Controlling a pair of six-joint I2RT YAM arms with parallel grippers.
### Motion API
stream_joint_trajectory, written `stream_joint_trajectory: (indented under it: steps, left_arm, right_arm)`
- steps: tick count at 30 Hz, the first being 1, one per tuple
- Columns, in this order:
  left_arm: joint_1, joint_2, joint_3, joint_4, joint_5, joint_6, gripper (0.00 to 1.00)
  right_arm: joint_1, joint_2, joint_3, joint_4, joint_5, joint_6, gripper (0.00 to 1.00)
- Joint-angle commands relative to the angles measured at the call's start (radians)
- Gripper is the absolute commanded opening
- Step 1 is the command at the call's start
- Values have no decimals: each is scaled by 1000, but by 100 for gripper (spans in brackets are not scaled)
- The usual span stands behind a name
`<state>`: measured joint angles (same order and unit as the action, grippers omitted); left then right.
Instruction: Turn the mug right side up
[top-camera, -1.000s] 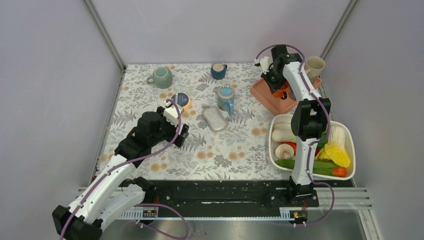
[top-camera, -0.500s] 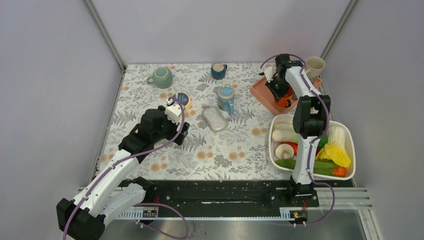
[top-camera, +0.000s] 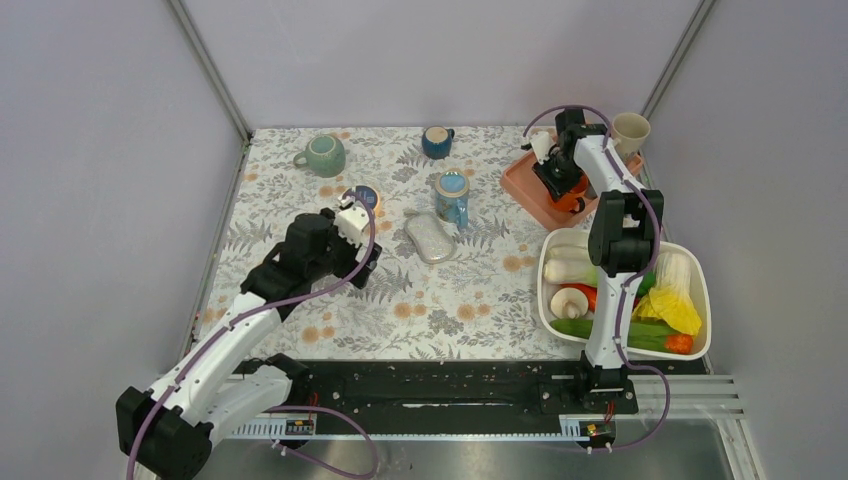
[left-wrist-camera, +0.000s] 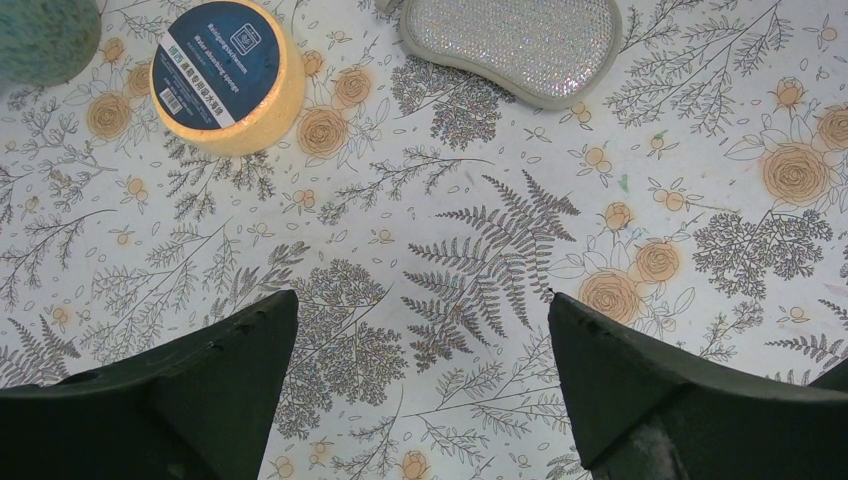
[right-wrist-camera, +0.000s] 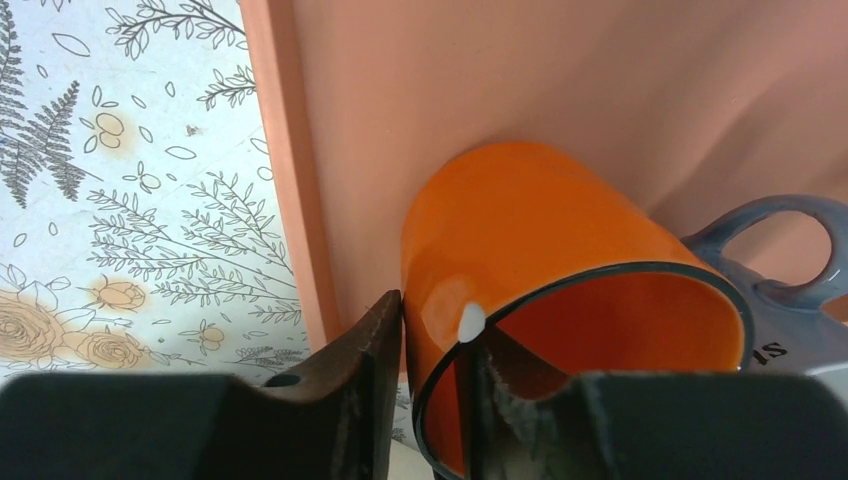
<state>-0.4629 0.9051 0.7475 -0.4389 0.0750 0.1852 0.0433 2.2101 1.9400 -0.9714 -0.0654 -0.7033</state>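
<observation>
Lowered since a second ago, the right gripper (right-wrist-camera: 432, 312) is straddling the rim of the orange mug (right-wrist-camera: 530, 225) in the pink tray (right-wrist-camera: 600, 80), one finger inside, one outside; I cannot tell whether it is squeezing. The left gripper (left-wrist-camera: 420, 300) is hovering, spread wide.

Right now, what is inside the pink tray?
An orange mug sits in the pink tray, one finger of the right gripper inside its rim, one outside. Beside it a grey-blue handled vessel shows partly. The arm hides part of the rest from above.
</observation>
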Motion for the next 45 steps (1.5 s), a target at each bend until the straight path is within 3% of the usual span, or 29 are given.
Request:
stream_joint_trajectory:
  steps: [1, 9, 11, 13, 16, 24, 30, 40, 42, 44, 45]
  left_arm:
    - [6, 3, 52, 39, 17, 15, 99]
    - [6, 31, 70, -12, 77, 90, 99]
    - [7, 60, 97, -38, 79, 87, 99]
    - [18, 93, 133, -46, 71, 51, 99]
    - [33, 132, 159, -26, 46, -28, 99]
    - [49, 121, 138, 41, -5, -179, 99]
    - [49, 83, 112, 48, -14, -182, 99]
    - [49, 53, 104, 60, -20, -168, 99]
    - [49, 51, 104, 61, -20, -162, 99]
    - [49, 49, 104, 62, -17, -159, 99]
    - [49, 49, 103, 63, -13, -156, 99]
  right_arm:
    - [-5, -42, 11, 33, 7, -12, 37]
    - [15, -105, 93, 1, 25, 77, 66]
    - [41, -136, 129, -1, 58, 137, 88]
    - [73, -170, 150, 0, 61, 204, 97]
    - [143, -245, 105, 39, 59, 317, 99]
    - [463, -440, -379, 429, 60, 493, 100]
    - [504, -364, -424, 554, 181, 762, 94]
    - [504, -153, -340, 616, 222, 809, 76]
    - [504, -141, -327, 625, 231, 809, 65]
    - [505, -137, -318, 632, 230, 809, 44]
    - [504, -140, -317, 631, 228, 808, 27]
